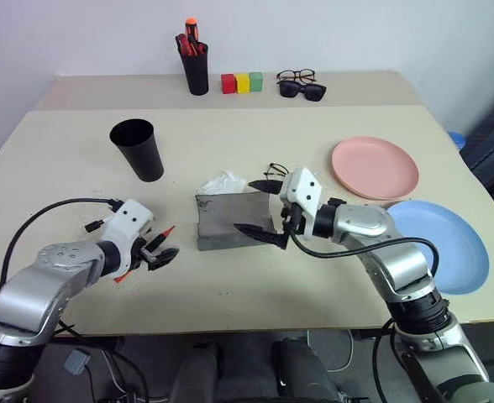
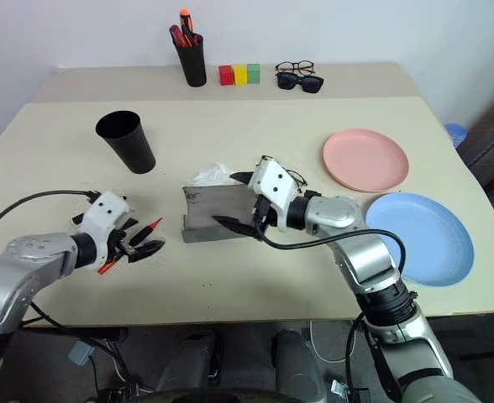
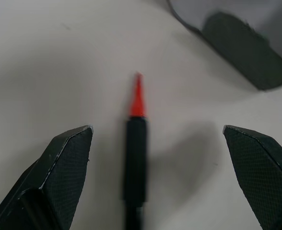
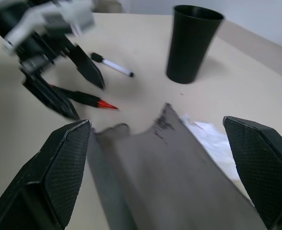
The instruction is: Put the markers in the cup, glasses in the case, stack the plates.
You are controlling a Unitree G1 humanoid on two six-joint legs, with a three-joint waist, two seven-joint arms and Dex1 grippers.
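While the left gripper point(image 3: 158, 158) hangs wide open and empty, the black marker with red tip point(image 3: 135, 153) lies on the table point(image 1: 314, 109) between its fingers. Right gripper point(image 1: 260, 207), also wide open, straddles the open grey case point(image 1: 230, 220), holding nothing; white marker point(image 4: 111, 66) lies beyond

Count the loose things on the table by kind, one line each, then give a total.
Plates: 2, pink, blue
Cups: 2, cup, pen pot
Glasses: 3
Blocks: 3
Markers: 2
Case: 1
Crumpled white thing: 1
Total: 14
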